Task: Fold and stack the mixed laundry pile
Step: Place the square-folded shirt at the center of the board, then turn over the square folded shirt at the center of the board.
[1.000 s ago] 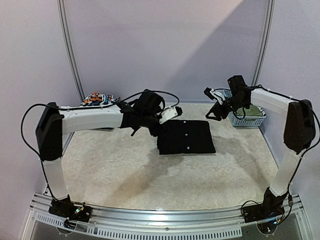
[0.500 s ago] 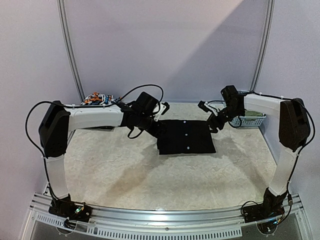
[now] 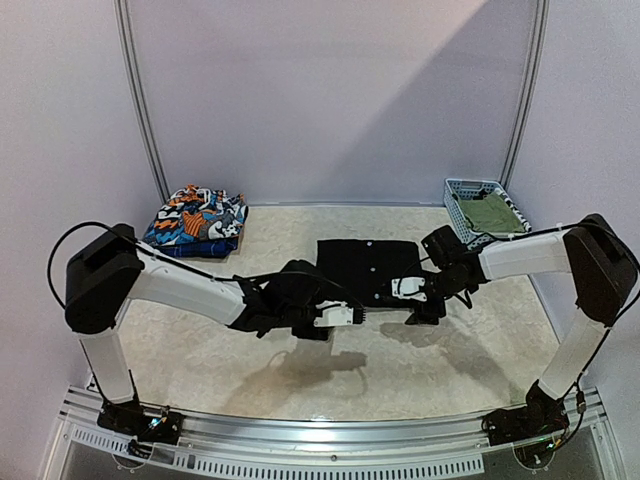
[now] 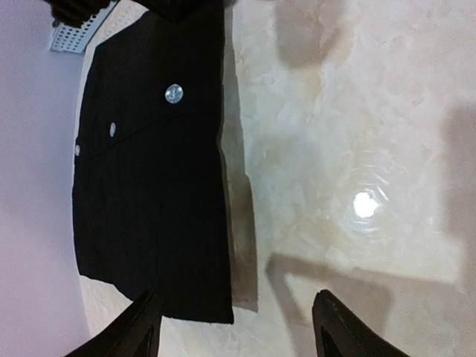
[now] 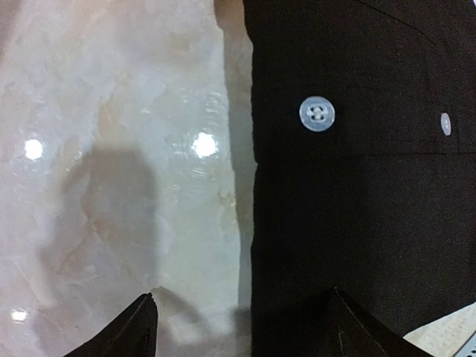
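as the folded black garment point(image 3: 365, 266) lies flat near the middle of the table point(image 3: 450, 370), with its pale buttons point(image 5: 317, 114) uppermost, the step in hand is judged to be the handling of this finished piece rather than a fresh fold. the left gripper point(image 4: 238, 299) is held low, just off the garment's near left corner, with its jaws spread and nothing between them. the right gripper point(image 5: 242, 296) is set astride the garment's edge, its jaws likewise released, so that black cloth is seen by one finger and bare table by the other. nothing is grasped by either. the next move, it is thought, calls for both pairs of jaws to be brought down on the near edge and closed together through all the layers, so that the fold is not pulled apart when the piece is lifted or slid toward a stack. an orange-blue-white print point(image 3: 195, 218) is seen at the far left, and an olive-green piece point(image 3: 492, 213) in the light-blue basket point(image 3: 452, 192) at the far right. no brand, label or legible writing can be made out anywhere.
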`<act>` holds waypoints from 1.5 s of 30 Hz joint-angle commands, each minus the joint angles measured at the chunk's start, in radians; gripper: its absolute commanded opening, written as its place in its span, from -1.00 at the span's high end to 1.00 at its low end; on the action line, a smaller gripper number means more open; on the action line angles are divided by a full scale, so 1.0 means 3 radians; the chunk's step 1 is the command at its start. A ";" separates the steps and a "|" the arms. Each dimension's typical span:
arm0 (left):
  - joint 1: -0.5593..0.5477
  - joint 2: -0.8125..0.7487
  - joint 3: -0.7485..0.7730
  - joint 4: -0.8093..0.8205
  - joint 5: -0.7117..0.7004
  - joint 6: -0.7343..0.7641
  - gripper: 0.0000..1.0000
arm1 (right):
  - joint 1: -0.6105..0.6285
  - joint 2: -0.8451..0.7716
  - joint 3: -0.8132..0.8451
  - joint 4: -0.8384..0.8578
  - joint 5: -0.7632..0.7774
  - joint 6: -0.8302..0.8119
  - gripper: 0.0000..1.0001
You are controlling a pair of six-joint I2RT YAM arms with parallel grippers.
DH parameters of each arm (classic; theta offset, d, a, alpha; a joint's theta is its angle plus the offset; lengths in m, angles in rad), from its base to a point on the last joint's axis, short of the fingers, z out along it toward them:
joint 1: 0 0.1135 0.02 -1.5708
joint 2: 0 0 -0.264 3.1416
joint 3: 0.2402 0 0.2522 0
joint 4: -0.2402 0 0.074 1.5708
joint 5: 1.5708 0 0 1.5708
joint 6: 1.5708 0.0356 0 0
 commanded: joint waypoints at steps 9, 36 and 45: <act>0.0003 0.1049 0.0270 0.1572 -0.0746 0.1265 -0.34 | 0.0060 0.0209 -0.0243 0.1166 0.0649 -0.0491 -0.47; -0.0017 -0.0419 0.1333 -0.2119 0.0718 -0.0680 1.00 | 0.0071 -0.0895 0.0866 -0.1980 -0.0769 0.0099 0.95; 0.0055 -0.0364 0.1738 -0.2700 0.1299 -0.0955 1.00 | 0.0070 -0.0897 0.1057 -0.2430 -0.1035 0.0216 0.95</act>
